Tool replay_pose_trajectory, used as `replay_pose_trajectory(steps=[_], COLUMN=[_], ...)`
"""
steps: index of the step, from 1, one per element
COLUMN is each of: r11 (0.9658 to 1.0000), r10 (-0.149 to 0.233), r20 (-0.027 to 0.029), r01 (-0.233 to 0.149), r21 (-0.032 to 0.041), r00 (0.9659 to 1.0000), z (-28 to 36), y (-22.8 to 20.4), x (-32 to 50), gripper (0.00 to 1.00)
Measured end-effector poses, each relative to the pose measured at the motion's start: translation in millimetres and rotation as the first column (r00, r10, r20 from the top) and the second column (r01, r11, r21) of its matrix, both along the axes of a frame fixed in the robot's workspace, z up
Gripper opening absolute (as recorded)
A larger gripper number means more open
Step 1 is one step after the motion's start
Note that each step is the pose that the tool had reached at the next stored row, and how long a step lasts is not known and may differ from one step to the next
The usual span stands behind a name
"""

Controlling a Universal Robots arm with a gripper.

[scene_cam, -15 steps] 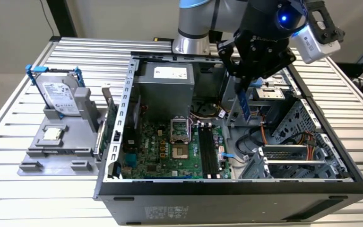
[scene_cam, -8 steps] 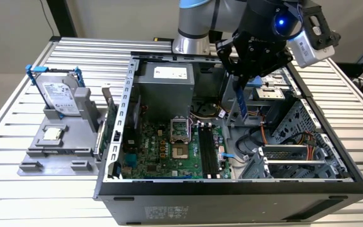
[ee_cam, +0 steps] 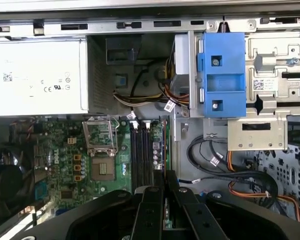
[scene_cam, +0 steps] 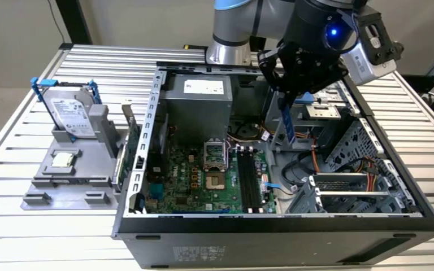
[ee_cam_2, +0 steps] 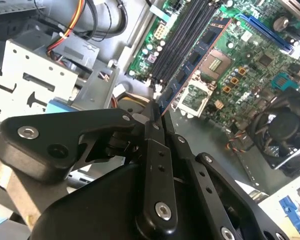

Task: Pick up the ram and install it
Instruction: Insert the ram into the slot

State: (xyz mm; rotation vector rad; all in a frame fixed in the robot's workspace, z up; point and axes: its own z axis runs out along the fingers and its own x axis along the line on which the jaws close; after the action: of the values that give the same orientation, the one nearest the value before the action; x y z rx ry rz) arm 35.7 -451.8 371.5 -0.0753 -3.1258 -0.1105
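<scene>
My gripper (scene_cam: 287, 90) hangs over the open computer case (scene_cam: 277, 226), shut on the ram (scene_cam: 289, 121). The ram is a long, thin, bluish board that points down from the fingers toward the motherboard (scene_cam: 194, 180). Its lower end stays above the board, just to the exterior view's right of the black memory slots (scene_cam: 248, 178). In the second wrist view the ram (ee_cam_2: 195, 60) runs out from the gripper (ee_cam_2: 157, 112) beside the memory slots (ee_cam_2: 182, 37). In the first wrist view the ram (ee_cam: 165, 145) is edge-on, next to the memory slots (ee_cam: 141, 155), above the gripper (ee_cam: 165, 176).
A grey fixture (scene_cam: 74, 180) at the exterior view's left holds a silver hard drive in a blue frame (scene_cam: 70, 116) and a small square chip (scene_cam: 63, 160). Inside the case are the power supply (scene_cam: 198, 93), CPU socket (scene_cam: 215, 169), cables (scene_cam: 345, 166) and a blue drive bracket (ee_cam: 220, 82).
</scene>
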Motion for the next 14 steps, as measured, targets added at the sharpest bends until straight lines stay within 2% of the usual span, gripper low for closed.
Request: replay_pose_trajectory(steps=[2, 4, 10, 14], r11=[1.0000, 1.0000, 1.0000, 0.9996], r10=[0.000, 0.000, -0.001, -0.027], r20=[0.0068, 0.0106, 0.0115, 0.0116], r01=[0.000, 0.000, 0.001, 0.027], r21=[0.0000, -0.0005, -0.0009, -0.0008], r00=[1.0000, 0.9999, 0.9999, 0.9996], z=[-2.2, -3.9, -4.9, -7.5], y=[0.0, 0.0, 0.0, 0.0], x=[-0.1, 0.0, 0.0, 0.0], gripper=[0.00, 0.00, 0.00, 0.00])
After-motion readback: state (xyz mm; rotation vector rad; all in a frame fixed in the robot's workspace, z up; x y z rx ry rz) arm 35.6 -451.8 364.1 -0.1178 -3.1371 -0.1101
